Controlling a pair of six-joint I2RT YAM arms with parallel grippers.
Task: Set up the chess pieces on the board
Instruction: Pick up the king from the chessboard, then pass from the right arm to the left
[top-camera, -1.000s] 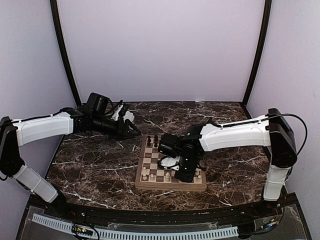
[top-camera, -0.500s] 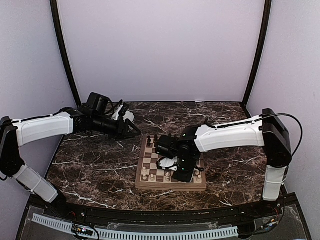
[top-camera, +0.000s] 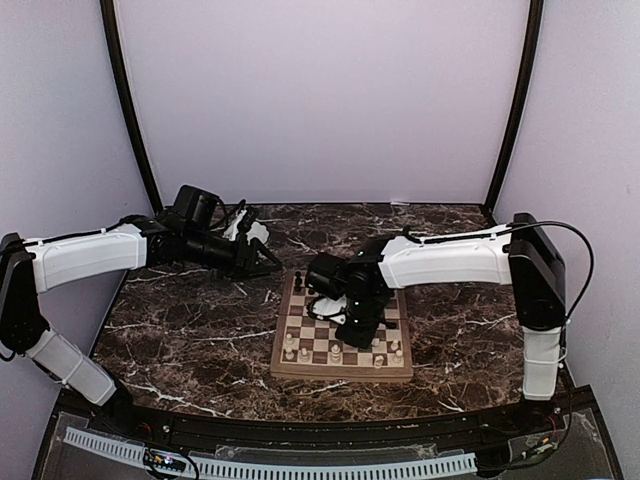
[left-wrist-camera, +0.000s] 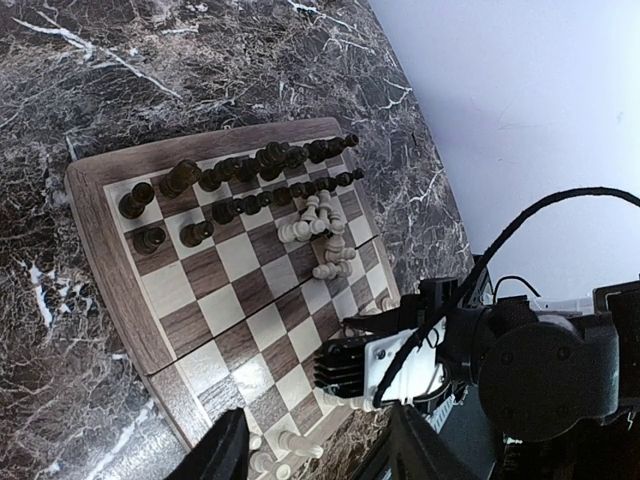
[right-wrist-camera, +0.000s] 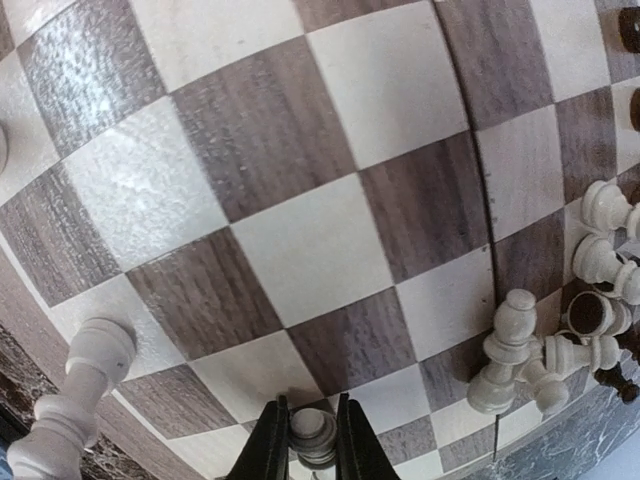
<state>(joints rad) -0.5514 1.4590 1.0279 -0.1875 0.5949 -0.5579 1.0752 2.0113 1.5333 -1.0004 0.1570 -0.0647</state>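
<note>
- The board (top-camera: 340, 375) lies flat on the bench (top-camera: 190, 340), about midway between the bench's left and right edges and nearer its near edge than its far one.
- Dark pieces (left-wrist-camera: 268, 158) stand upright in two rows along the side of the board that faces the bench's far edge.
- A loose heap of cream pieces (left-wrist-camera: 318, 222) lies tumbled on the board's middle squares, just beside the inner dark row. Several of them are on their sides and touching one another.
- A few more cream figures (top-camera: 305, 352) stand apart from each other in a line on the side of the board toward the bench's near edge.
- The right end effector (right-wrist-camera: 310, 420) is low over the board, pointing down at it, with its arm reaching in from the bench's right edge. Its jaws are narrow and pressed against both sides of one small cream piece (right-wrist-camera: 312, 438), which stands upright on a square.
- Another cream figure (right-wrist-camera: 75, 390) stands upright near the board's border, well apart from the gripped one.
- The left end effector (left-wrist-camera: 315, 450) hangs over the bench's far-left part, off the board. Its jaws stand apart with nothing between them.
</note>
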